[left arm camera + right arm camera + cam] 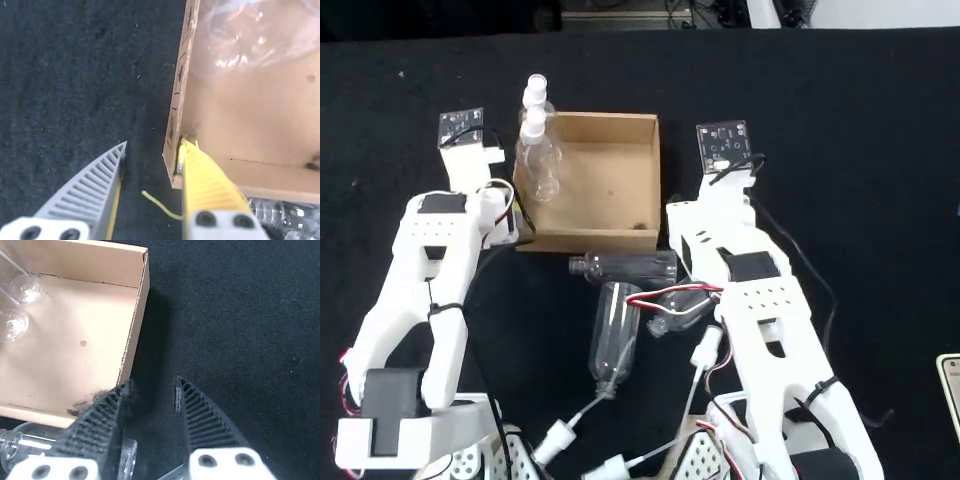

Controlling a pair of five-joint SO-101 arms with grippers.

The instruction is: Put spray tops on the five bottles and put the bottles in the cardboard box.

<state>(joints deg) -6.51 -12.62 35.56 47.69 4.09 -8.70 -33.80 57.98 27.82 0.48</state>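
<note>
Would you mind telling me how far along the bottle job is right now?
Done: two capped bottles stand in the cardboard box. In hand: nothing; the left gripper and right gripper sit open by the box's near corners. Left: three uncapped bottles and loose spray tops lie on the table.

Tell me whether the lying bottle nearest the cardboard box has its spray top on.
Off. The bottle lies on its side with a bare, open neck.

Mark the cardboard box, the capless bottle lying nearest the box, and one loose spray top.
cardboard box [615, 190], high view, bare floor.
capless bottle [630, 266], high view, middle of body.
spray top [558, 437], high view, white head.
</note>
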